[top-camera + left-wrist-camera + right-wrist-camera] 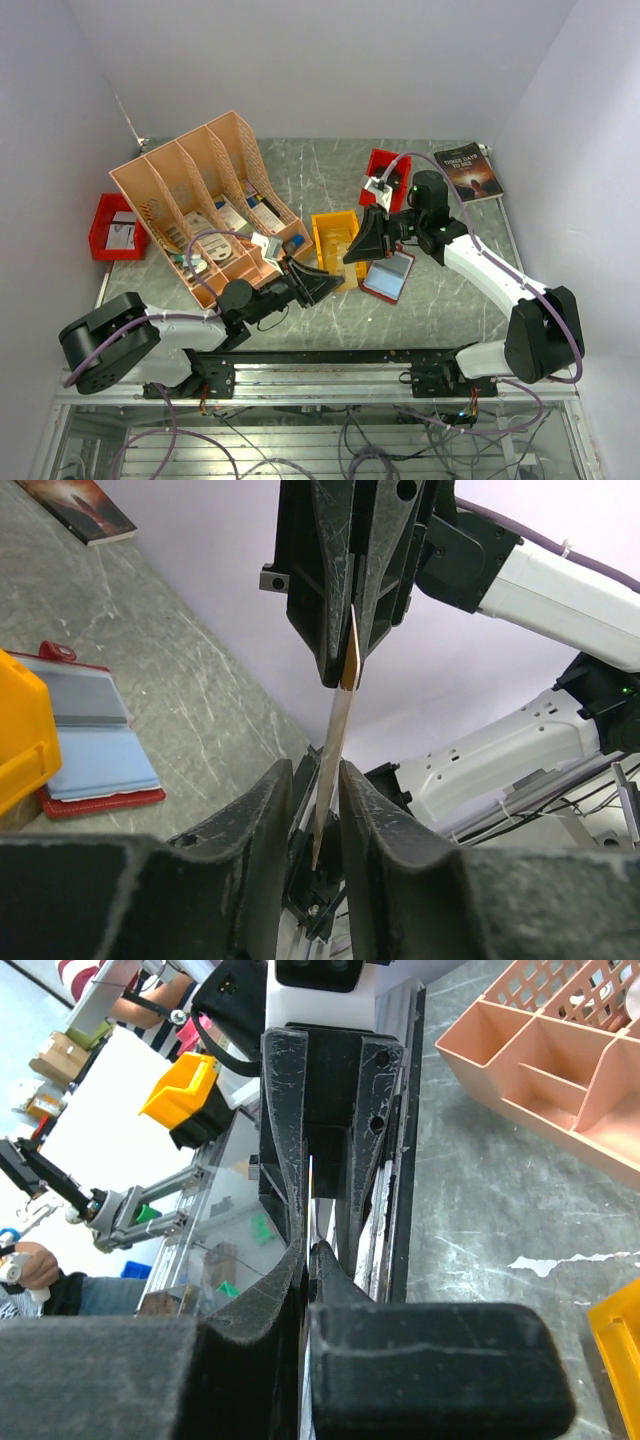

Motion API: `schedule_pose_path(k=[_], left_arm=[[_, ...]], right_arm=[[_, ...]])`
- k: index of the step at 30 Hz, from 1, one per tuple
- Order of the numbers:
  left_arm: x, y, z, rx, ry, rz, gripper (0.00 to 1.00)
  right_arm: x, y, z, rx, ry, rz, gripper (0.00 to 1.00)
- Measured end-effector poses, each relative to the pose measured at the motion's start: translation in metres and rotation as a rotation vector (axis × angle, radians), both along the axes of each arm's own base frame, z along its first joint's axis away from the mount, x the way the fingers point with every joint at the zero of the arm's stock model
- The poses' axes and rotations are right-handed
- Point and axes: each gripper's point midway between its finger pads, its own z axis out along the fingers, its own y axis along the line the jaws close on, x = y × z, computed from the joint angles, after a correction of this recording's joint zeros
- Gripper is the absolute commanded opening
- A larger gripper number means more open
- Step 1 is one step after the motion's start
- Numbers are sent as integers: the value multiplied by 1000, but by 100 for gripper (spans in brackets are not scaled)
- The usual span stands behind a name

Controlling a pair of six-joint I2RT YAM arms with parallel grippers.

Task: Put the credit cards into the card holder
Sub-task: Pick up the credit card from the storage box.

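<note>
Right gripper [345, 675] is pinching the top edge of a credit card [337, 730] while the left gripper [315, 777], jaws apparently parted, is straddling it; so slim a hold risks slipping.

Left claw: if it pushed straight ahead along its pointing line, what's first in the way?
The right claw, tip to tip ahead, shut on the credit card whose near end sits inside the left claw. How much gap is left is unclear.
</note>
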Motion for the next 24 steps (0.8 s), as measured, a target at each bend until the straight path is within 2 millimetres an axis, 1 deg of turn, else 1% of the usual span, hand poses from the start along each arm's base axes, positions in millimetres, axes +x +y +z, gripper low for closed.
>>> schedule_pose_path(k=[2,5,8,10,14,16,19,21,23,24], left_arm=[[-1,0,2,-3,-4,-4,34],[-3,1,2,8,-10,-11,43],[-3,6,5,43,-22,-15,47],[1,10,15,59,-37,-11,49],[9,17,43,84,-86,0,48],[11,17,45,113,-89,-10,44],[13,13,38,165,-74,-40,34],[13,9,32,197,-62,-67,24],[13,7,26,222,-52,-92,9],[13,6,24,232,-49,-103,7]], right_arm=[[0,0,2,4,-2,4,0],[0,0,2,8,-10,9,0],[1,0,2,8,-33,15,0],[1,0,1,8,-44,18,0],[0,-1,-4,4,-40,27,0],[-2,-1,-4,8,-43,35,0],[-3,-1,-6,7,-43,40,0],[-5,-1,-7,6,-43,43,0],[-5,-1,-7,5,-43,45,0],[-6,-1,-7,5,-42,46,0]])
